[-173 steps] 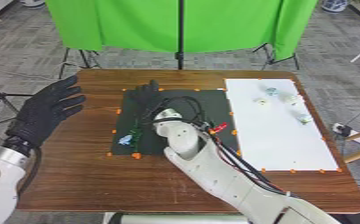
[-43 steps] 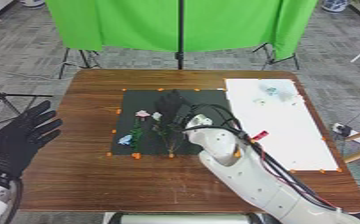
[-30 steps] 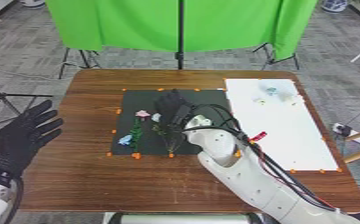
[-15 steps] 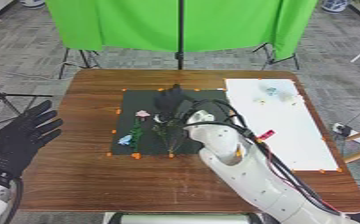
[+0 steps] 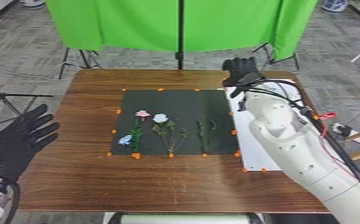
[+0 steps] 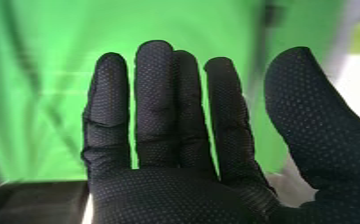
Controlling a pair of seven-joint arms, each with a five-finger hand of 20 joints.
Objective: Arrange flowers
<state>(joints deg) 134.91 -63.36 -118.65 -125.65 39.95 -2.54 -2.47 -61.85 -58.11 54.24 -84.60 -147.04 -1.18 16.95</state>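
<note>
In the head view my right hand is over the white sheet's far left corner, near the table's far edge. The right wrist view has this hand with straight fingers and nothing held. My left hand is open off the table's left side. On the black mat lie a pink flower with a blue flower below it beside green leaves, a whitish-blue flower on a thin branching stem, and green stems farther right. My right arm covers much of the white sheet.
Orange markers line the mat and the sheet. The brown table stands before a green curtain on a black stand. My right forearm crosses the table's right side.
My right hand has moved from the black mat to the far right, over the white sheet's far end. The whitish-blue flower and the green stems on the mat are now uncovered.
</note>
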